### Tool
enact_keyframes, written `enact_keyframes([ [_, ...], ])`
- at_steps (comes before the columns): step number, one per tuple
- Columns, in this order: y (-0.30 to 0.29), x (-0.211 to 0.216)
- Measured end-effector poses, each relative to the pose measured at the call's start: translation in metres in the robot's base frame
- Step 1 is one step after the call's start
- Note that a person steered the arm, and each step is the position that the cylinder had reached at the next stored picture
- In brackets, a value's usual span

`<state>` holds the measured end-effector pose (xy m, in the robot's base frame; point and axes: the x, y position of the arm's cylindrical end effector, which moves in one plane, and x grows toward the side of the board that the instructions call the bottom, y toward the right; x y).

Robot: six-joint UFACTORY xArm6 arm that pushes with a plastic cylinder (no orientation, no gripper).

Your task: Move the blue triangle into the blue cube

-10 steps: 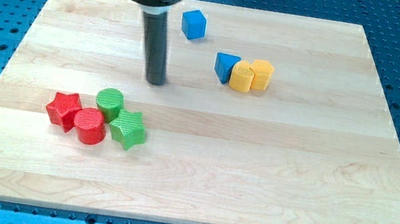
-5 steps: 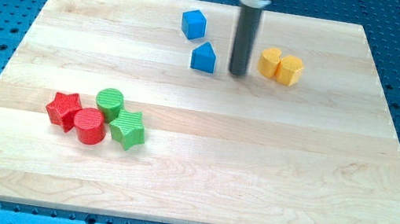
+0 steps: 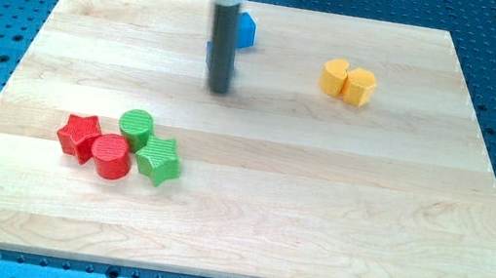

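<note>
Blue triangle [image 3: 210,51] shows only as a sliver behind the rod, apparently just beside the blue cube [image 3: 246,28]; contact cannot be confirmed. My tip [image 3: 220,89] sits just below the blue cube; no gripper fitted, nothing held.

- my tip [image 3: 220,89] stands at the view's top centre; the blue cube [image 3: 246,29] and a blue sliver [image 3: 210,52] crowd just behind it.
- yellow blocks [image 3: 349,81] sit side by side at the view's right.
- red star [image 3: 78,133], red cylinder [image 3: 111,156], green cylinder [image 3: 137,126] and green star [image 3: 159,159] clog the surface [image 3: 334,221] lower left.

A straight, dark grey rod hangs from a wider black-and-silver round collar, ending at my tip [image 3: 220,90].
</note>
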<state>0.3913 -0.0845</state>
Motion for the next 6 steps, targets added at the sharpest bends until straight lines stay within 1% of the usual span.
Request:
enact_keyframes([
  [1,-0.018,-0.016],
  [2,0.018,-0.006],
  [3,0.056,-0.026],
  [4,0.033,-0.067],
  [5,0.015,-0.016],
  [6,-0.033,-0.047],
])
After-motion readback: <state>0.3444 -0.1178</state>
